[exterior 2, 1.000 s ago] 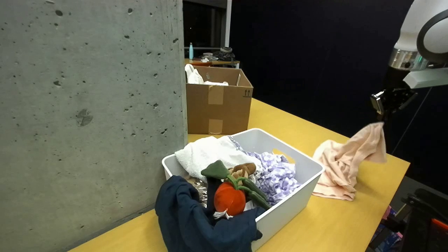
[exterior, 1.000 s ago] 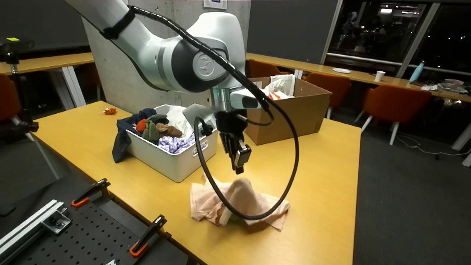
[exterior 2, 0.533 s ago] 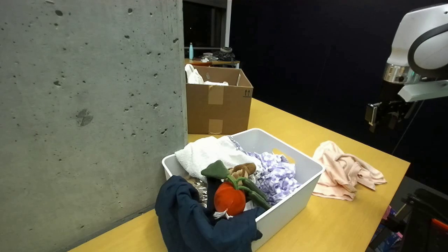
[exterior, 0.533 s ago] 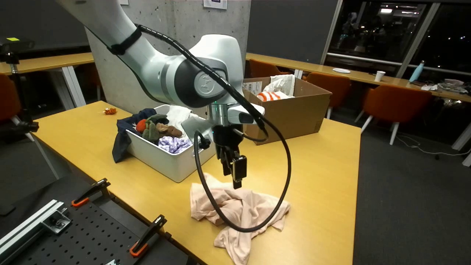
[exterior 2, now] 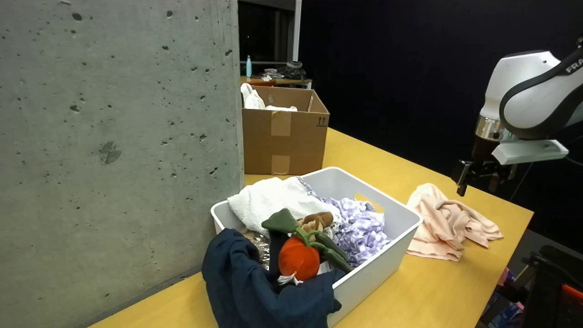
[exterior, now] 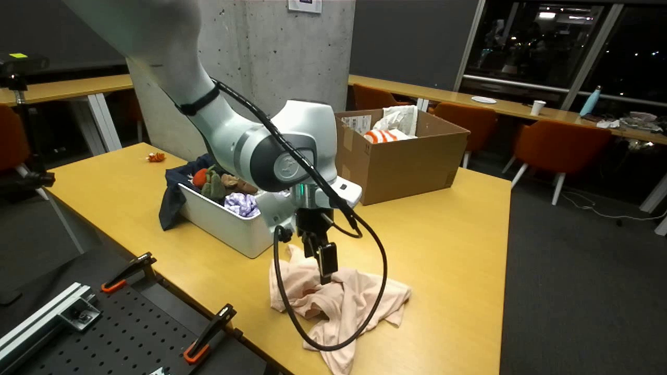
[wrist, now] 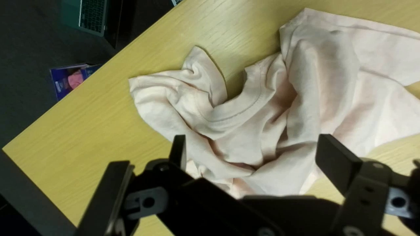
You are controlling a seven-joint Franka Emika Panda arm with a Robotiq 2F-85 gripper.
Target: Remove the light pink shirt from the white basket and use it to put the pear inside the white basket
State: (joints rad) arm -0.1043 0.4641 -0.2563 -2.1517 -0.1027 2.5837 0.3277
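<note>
The light pink shirt (exterior: 344, 312) lies crumpled on the table beside the white basket (exterior: 224, 224); in the wrist view the shirt (wrist: 315, 82) fills the middle and right. My gripper (wrist: 251, 142) is open, its fingers (wrist: 334, 164) wide apart with nothing between them. It hovers above the shirt and points down, as both exterior views show. The pear is hidden or out of view. In an exterior view the basket (exterior 2: 373, 284) holds a white towel, a purple patterned cloth and several plush items.
A navy cloth (exterior 2: 264, 291) hangs over the basket's rim. A brown cardboard box (exterior: 411, 172) with white cloths stands farther back, near a concrete pillar (exterior 2: 118, 136). The arm's black cable (exterior: 383, 265) loops low in front of the shirt. Orange clamps (exterior: 195, 351) sit at the table edge.
The raised end of the shirt has come free of the gripper and dropped flat onto the table. The gripper has opened and moved lower, toward the basket side.
</note>
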